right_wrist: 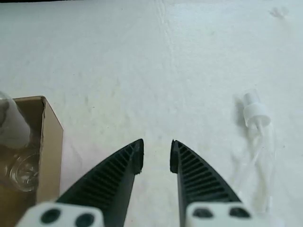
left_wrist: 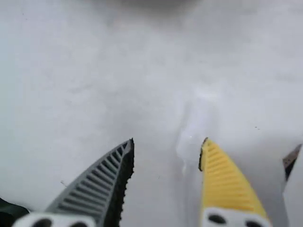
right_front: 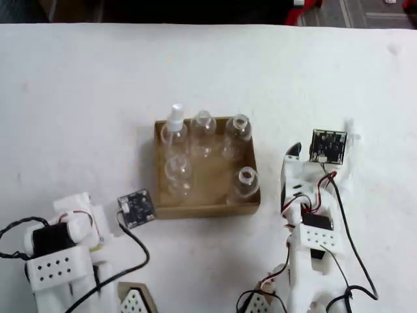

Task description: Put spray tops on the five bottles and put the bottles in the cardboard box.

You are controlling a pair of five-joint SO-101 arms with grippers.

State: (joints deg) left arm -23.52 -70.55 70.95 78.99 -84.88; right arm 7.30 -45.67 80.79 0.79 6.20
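The cardboard box [right_front: 207,210] stands mid-table with several clear bottles upright in it. The back-left bottle [right_front: 174,135] wears a white spray top [right_front: 176,116]. The others, such as the front-right bottle [right_front: 246,184], have bare necks. A loose spray top [right_wrist: 255,113] with its tube lies on the cloth, right of the box. My right gripper [right_wrist: 156,153] hovers open between the box corner [right_wrist: 47,137] and that spray top, holding nothing; its black tip [right_front: 293,151] sits beside the box's right wall. My left gripper [left_wrist: 165,151] is open over another loose spray top on the cloth, with nothing held between its fingers.
White cloth covers the table [right_front: 98,98]. The left arm [right_front: 65,254] sits at the front left, close to the box's front-left corner. The right arm [right_front: 311,248] and its cables lie at the front right. Open cloth stretches behind the box.
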